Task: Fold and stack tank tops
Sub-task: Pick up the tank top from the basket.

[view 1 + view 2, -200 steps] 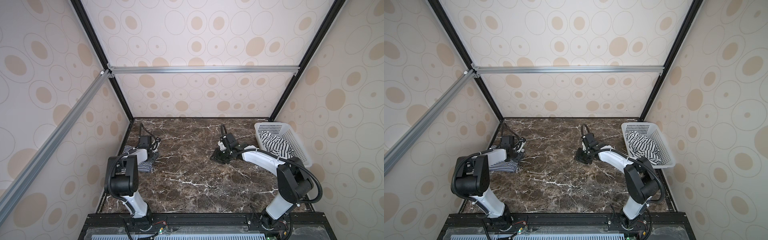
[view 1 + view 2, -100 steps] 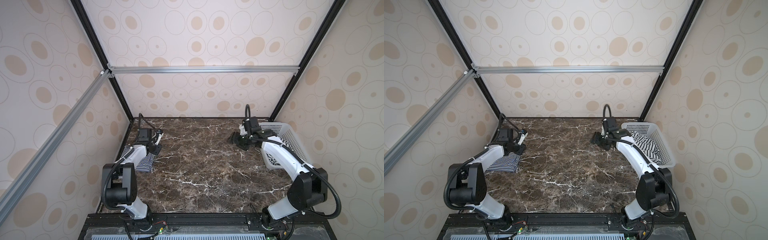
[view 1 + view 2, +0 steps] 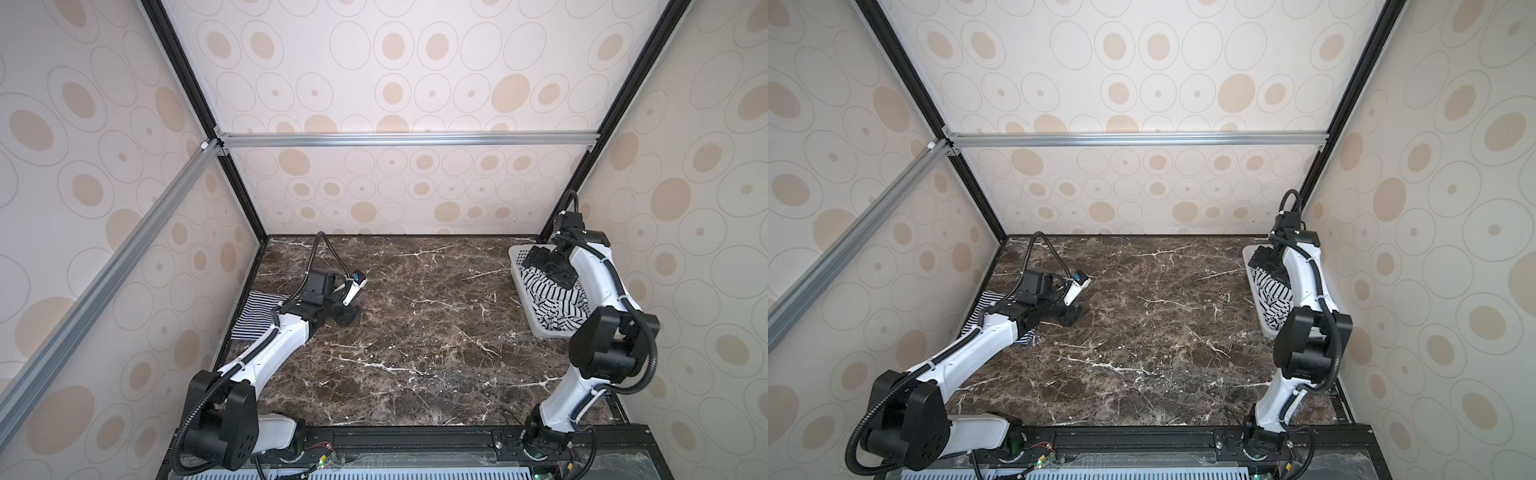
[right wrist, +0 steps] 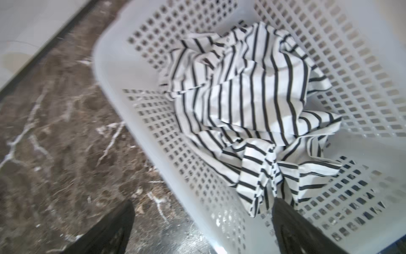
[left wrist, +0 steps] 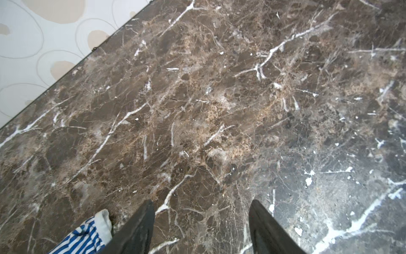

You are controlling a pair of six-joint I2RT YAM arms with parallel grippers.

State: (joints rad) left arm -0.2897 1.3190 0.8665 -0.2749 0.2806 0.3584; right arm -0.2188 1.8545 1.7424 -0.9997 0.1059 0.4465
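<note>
Left jaws stand apart and empty over bare bench [image 5: 197, 110]; the fine-striped tank top [image 5: 87, 235] lies just beside them. Right jaws gape wide and empty above the rim of the basket [image 4: 153, 123], with the crumpled wide-striped tank top [image 4: 252, 105] just ahead of them inside it.

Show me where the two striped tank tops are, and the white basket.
fine-striped tank top [image 3: 257, 312], in a top view, middle of the visible striped cloth
wide-striped tank top [image 4: 252, 99], right wrist view, middle of the crumpled heap
white basket [image 4: 107, 72], right wrist view, on its plain rim
</note>
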